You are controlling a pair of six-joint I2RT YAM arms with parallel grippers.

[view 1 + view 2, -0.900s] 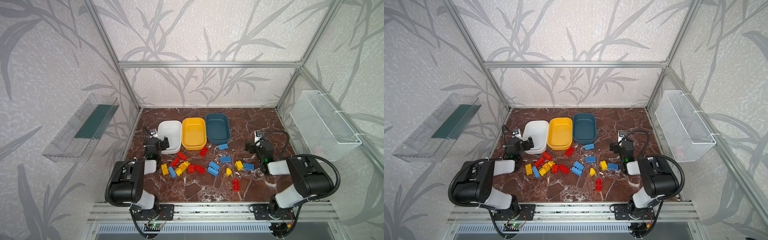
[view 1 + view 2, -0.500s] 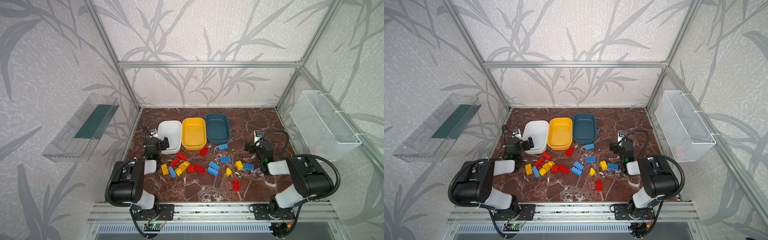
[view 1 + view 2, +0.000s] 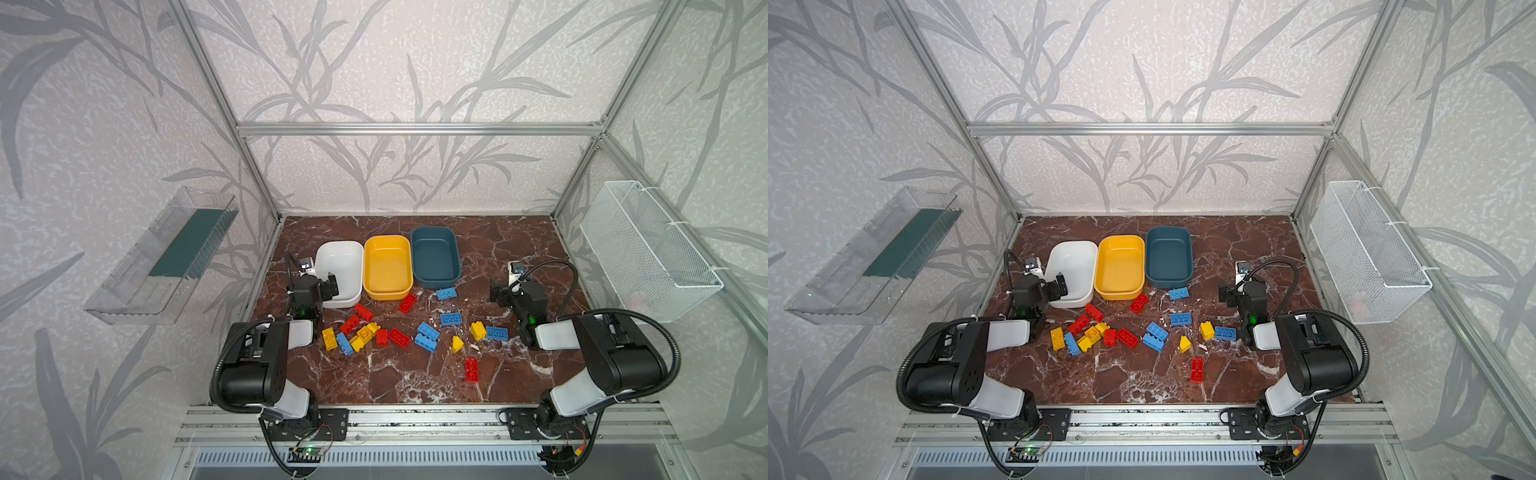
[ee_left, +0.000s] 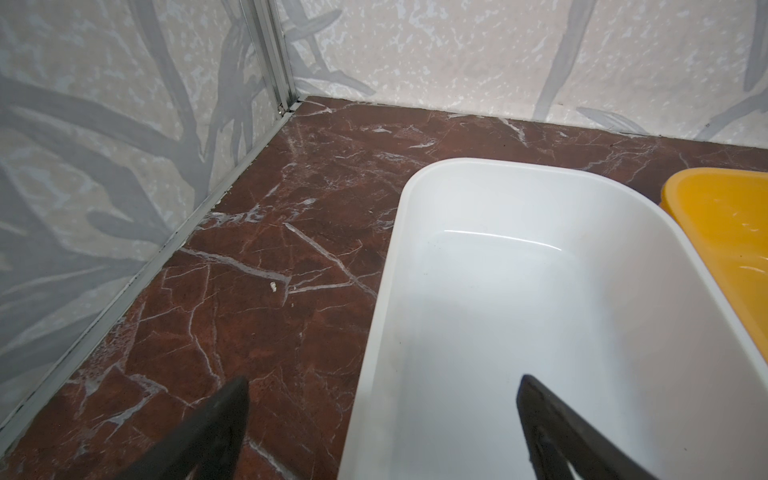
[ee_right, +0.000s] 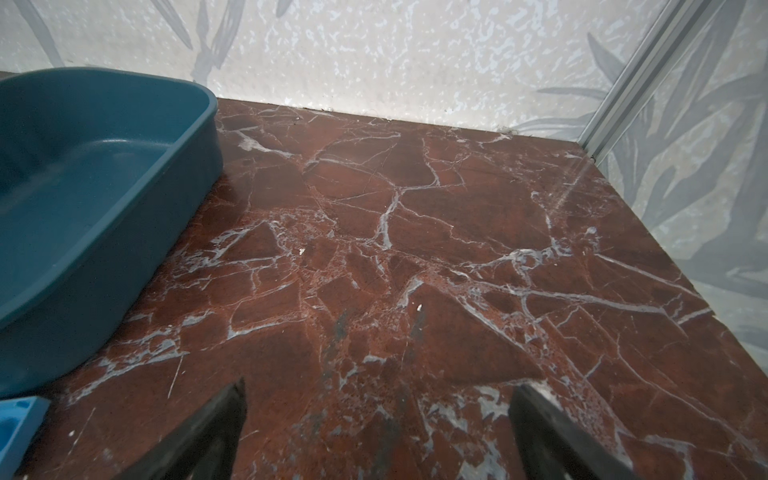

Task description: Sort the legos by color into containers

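Legos (image 3: 399, 337) lie scattered on the tabletop (image 3: 374, 374), base-side of both claws. Left claw (image 4: 382, 386), spread wide and empty, straddles the white tub's (image 4: 498, 291) side wall; right claw (image 5: 378, 390), likewise wide and empty, faces bare marble beside the teal tub (image 5: 83, 166). Each must pull back to reach bricks.

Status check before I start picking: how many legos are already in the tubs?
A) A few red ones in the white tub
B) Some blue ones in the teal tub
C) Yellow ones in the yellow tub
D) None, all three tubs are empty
D: in both top views the white tub, yellow tub and teal tub show bare bottoms, and the legos all lie on the table.
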